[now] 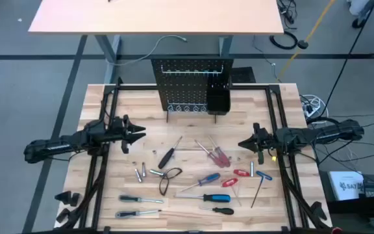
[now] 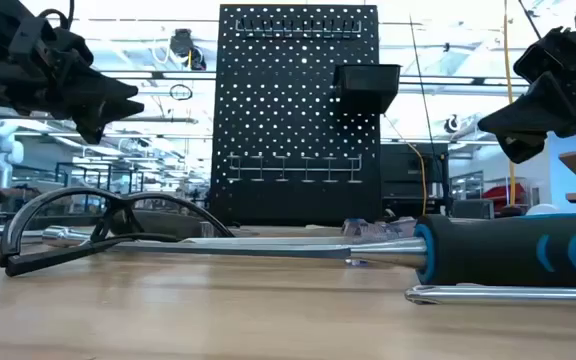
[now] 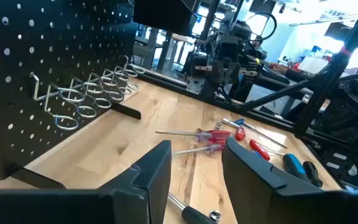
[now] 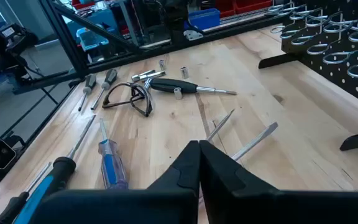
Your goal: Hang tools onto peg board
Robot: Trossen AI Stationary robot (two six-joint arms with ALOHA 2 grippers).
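Note:
The peg board (image 1: pixel 192 84) stands upright on its feet at the table's far middle, with a row of ring hooks (image 3: pixel 86 99) low down and a black bin (image 1: pixel 217 99) on its right side. The tools lie loose on the tabletop nearer the front: a black-handled screwdriver (image 1: pixel 167 156), red-handled screwdrivers (image 1: pixel 217 155), a blue-handled one (image 1: pixel 207 179), a black-and-blue one (image 1: pixel 214 197), small silver bits (image 1: pixel 141 173) and a pair of black-framed glasses. My left gripper (image 1: pixel 140 134) hovers open at the left, above the table. My right gripper (image 1: pixel 241 144) hovers shut at the right. Neither holds anything.
Black frame rails (image 1: pixel 106 104) run along both sides of the table, under the arms. More screwdrivers (image 1: pixel 138 200) lie near the front edge, and a thin hex key (image 1: pixel 257 192) at the front right. Bare wood (image 1: pixel 187 127) lies between the peg board and the tools.

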